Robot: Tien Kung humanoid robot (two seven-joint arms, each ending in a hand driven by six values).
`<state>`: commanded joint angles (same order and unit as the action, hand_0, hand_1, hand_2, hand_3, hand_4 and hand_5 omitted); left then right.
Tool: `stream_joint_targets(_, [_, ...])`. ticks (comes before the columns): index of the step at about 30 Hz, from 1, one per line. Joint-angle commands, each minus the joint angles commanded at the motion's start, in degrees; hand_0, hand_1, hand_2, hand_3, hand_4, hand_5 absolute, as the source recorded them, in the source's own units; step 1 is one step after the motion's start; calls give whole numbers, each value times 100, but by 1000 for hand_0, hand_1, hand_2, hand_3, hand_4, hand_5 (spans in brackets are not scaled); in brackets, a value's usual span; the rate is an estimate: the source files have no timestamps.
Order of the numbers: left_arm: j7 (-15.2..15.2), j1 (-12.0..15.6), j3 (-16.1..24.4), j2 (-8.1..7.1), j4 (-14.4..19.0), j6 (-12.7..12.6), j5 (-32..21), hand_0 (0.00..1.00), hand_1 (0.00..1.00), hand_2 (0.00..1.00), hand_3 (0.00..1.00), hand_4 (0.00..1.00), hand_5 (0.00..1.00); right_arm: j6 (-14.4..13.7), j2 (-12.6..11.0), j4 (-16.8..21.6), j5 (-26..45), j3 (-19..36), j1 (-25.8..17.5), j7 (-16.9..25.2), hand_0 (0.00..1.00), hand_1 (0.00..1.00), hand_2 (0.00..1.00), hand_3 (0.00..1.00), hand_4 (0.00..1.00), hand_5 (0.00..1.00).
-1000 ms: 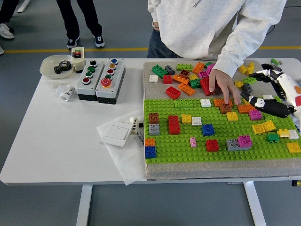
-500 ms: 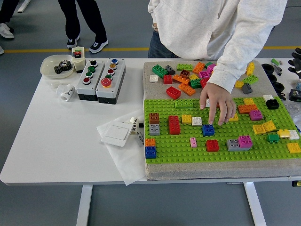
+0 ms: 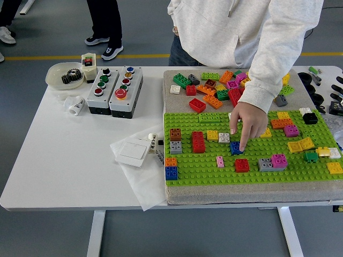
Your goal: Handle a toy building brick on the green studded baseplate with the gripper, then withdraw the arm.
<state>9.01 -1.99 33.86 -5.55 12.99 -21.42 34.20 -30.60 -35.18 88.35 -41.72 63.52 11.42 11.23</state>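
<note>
Withdrawal looks complete: right black robot hand (image 3: 338, 88), a second ago over green studded baseplate (image 3: 214, 166), now only dark fingertips at right frame edge; open or curled, cannot tell. Person's hand (image 3: 247, 122) moved nearer, fingers down on blue toy brick (image 3: 236, 148) mid-plate. Brick squarish, studs up, no clear long axis. Left arm unseen.
</note>
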Motion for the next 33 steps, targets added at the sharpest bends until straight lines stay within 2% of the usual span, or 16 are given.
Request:
stream_joint_targets(5, [0,-2,1,-1,0,0,3,744,755,805,615,646,625,7,-66,18,-1155,-104,58,-399,768,750,772,809,996,537])
stream_joint_targets(6, [-2,-2,-1,-1,0,-1,-1,744,756,805,616,646,625,48,-91,29,-1327,-137,80,-486,710,691,737,747,911,271])
stream_joint_targets(9, [-5,-7,-14,-4,2,-4,-22,744,756,805,616,646,625,284,-220,94,-2071,-326,211,-983,710,691,737,747,911,271])
stream_joint_targets(11, [0,-9,-10,-3,3,-3,-15,744,756,805,616,646,625,585,-324,131,-2518,-544,390,-1316,710,691,737,747,911,271])
stream_joint_targets(12, [4,-9,-6,-3,4,-2,-10,744,755,805,615,647,624,821,-386,149,-2816,-726,539,-1540,675,657,710,657,846,119])
stream_joint_targets(17, [11,-12,-9,-6,9,-6,-6,744,755,805,615,647,624,1687,-558,217,-4008,-1579,1237,-2167,675,657,710,657,846,119])
stream_joint_targets(18, [11,-12,-11,-7,10,-7,-7,744,755,805,615,647,624,1801,-564,221,-4232,-1734,1354,-2236,651,604,640,618,826,83])
stream_joint_targets(21, [3,-18,-39,-8,15,-18,-43,744,755,805,615,647,624,2142,-520,181,-4976,-2328,1801,-2483,651,604,640,618,826,83])
stream_joint_targets(25, [-1,-23,-64,-6,20,-28,-79,744,756,805,615,646,624,2297,-405,53,-5932,-2900,2200,-2597,639,595,630,608,824,90])
stream_joint_targets(27, [3,-25,-73,-4,25,-34,-91,744,756,805,615,646,624,2323,-276,-116,-6336,-3190,2433,-2580,639,595,630,608,824,90])
stream_joint_targets(33, [19,-32,-74,-8,33,-41,-74,744,754,805,615,646,624,2419,15,-425,-6310,-3631,2808,-2610,644,600,630,601,822,107])
